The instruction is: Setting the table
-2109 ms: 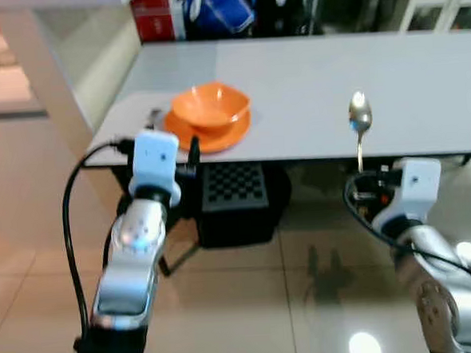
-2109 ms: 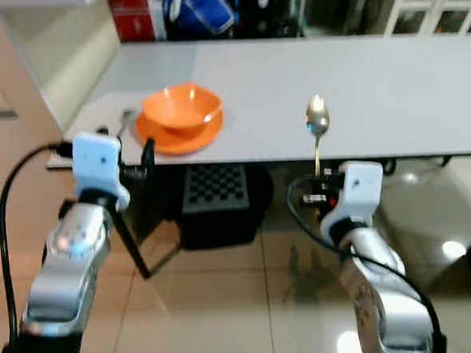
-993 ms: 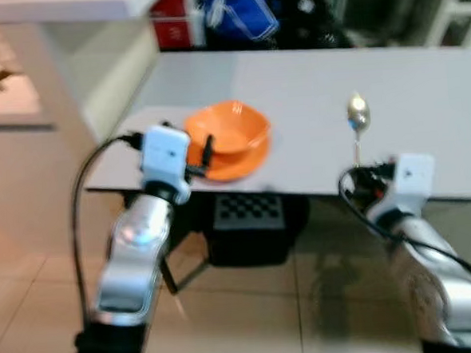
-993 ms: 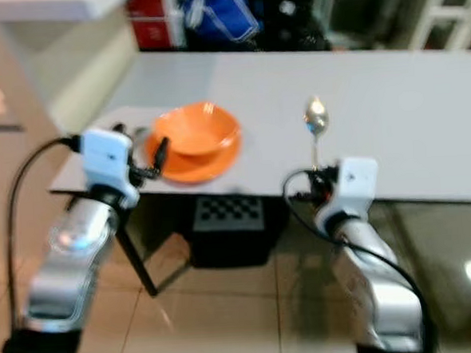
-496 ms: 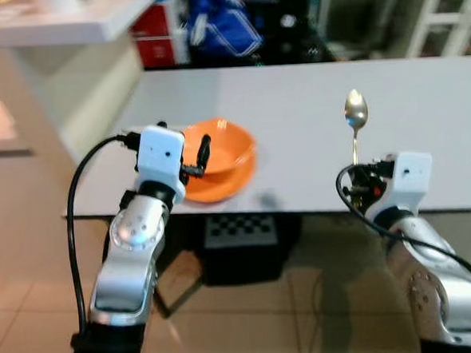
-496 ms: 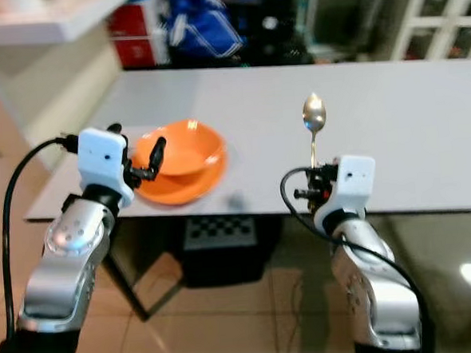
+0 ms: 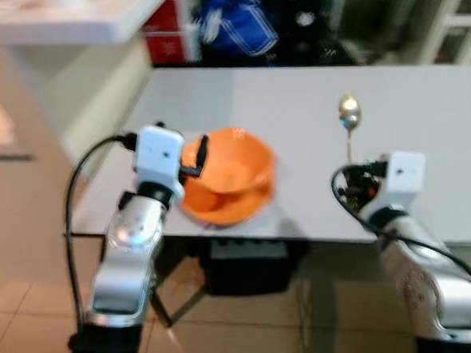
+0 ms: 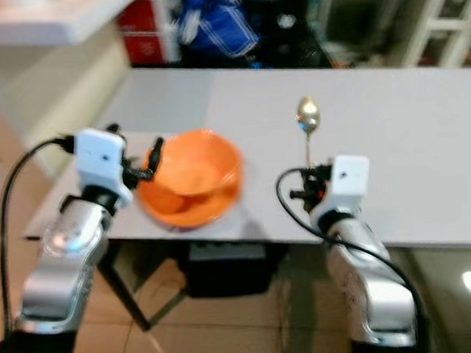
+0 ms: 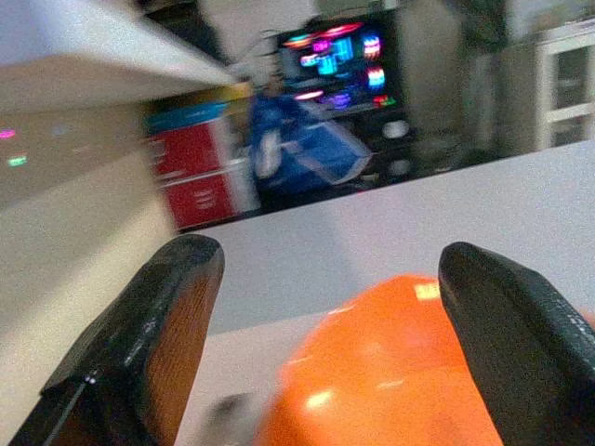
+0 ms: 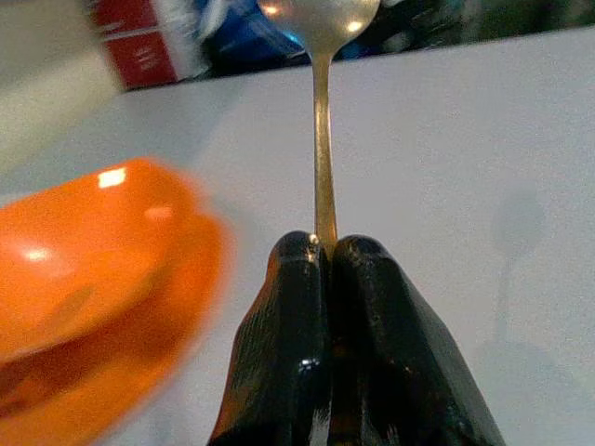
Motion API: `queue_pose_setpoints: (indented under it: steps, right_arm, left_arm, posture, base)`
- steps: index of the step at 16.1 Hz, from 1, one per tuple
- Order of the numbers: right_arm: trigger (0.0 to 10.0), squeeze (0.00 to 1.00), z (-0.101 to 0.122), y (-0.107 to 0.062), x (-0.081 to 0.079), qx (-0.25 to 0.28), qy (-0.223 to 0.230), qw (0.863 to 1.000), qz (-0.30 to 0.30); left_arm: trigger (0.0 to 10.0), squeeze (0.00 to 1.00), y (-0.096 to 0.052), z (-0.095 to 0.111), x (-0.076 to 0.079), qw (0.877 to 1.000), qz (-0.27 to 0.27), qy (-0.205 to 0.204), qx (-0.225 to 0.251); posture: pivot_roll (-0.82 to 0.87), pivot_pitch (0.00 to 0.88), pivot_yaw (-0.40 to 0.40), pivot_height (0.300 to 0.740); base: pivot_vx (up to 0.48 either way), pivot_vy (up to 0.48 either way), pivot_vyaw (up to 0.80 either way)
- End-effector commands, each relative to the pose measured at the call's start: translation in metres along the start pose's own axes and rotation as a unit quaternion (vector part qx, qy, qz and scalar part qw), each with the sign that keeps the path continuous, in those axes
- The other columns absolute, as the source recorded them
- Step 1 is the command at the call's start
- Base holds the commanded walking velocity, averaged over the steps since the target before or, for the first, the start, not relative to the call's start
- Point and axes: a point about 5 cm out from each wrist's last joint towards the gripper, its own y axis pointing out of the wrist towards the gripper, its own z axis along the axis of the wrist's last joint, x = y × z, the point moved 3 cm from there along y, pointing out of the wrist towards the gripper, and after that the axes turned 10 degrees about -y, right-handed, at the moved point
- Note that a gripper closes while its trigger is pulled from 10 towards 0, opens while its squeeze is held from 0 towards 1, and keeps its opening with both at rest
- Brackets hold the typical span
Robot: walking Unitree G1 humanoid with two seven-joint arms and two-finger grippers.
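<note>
Your right pincer was clenched on the handle of the spoon, holding it upright above the grey tabletop. Your left pincer was released, its fingers spread just before the orange bowl, which sat on an orange plate near the tabletop's front left edge.
</note>
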Motion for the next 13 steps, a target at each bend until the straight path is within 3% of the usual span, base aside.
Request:
queue_pose_setpoints:
  steps: [1, 4, 6, 8, 9, 12, 13]
  right_arm:
    - [10.0, 0.00, 0.005, 0.001, -0.003, 0.005, -0.003, 1.000, 0.010]
    - [10.0, 0.00, 0.001, 0.002, -0.006, -0.010, -0.006, 1.000, 0.016]
    - [10.0, 0.00, -0.008, 0.003, -0.006, -0.031, -0.016, 0.999, 0.007]
    - [10.0, 0.00, -0.020, 0.004, -0.002, -0.065, -0.023, 0.998, -0.009]
    - [10.0, 0.00, -0.024, 0.006, -0.003, -0.076, -0.035, 0.996, -0.009]
    - [10.0, 0.00, -0.033, 0.015, 0.004, -0.121, -0.075, 0.989, -0.038]
    - [10.0, 0.00, -0.034, 0.017, 0.006, -0.126, -0.078, 0.988, -0.042]
  left_arm:
    - [10.0, 0.00, 0.000, 0.002, 0.000, 1.000, -0.001, -0.002, 0.001]
    - [10.0, 0.00, -0.002, -0.001, -0.003, 1.000, 0.008, -0.002, -0.012]
    - [10.0, 0.00, -0.007, -0.010, 0.000, 0.999, -0.009, 0.005, -0.034]
    - [10.0, 0.00, -0.016, -0.011, 0.009, 0.998, -0.050, 0.003, -0.032]
    - [10.0, 0.00, -0.020, -0.011, 0.015, 0.996, -0.077, -0.018, -0.038]
    - [10.0, 0.00, -0.039, -0.013, 0.041, 0.976, -0.196, -0.045, -0.082]
    - [10.0, 0.00, -0.041, -0.013, 0.043, 0.974, -0.204, -0.047, -0.084]
  posture:
    - [0.01, 0.000, 0.008, 0.740]
    - [0.00, 0.000, 0.010, 0.740]
    - [0.01, 0.000, 0.011, 0.740]
    - [0.01, 0.000, 0.009, 0.740]
    - [0.01, 0.000, 0.009, 0.740]
    - [0.02, 0.000, 0.013, 0.740]
    - [0.02, 0.000, 0.013, 0.740]
  base:
    - [0.360, 0.000, 0.00]
    - [0.321, 0.000, 0.00]
    - [0.000, 0.000, 0.00]
    - [0.000, 0.000, 0.00]
    - [0.000, 0.000, 0.00]
    - [0.000, 0.000, 0.00]
    - [0.000, 0.000, 0.00]
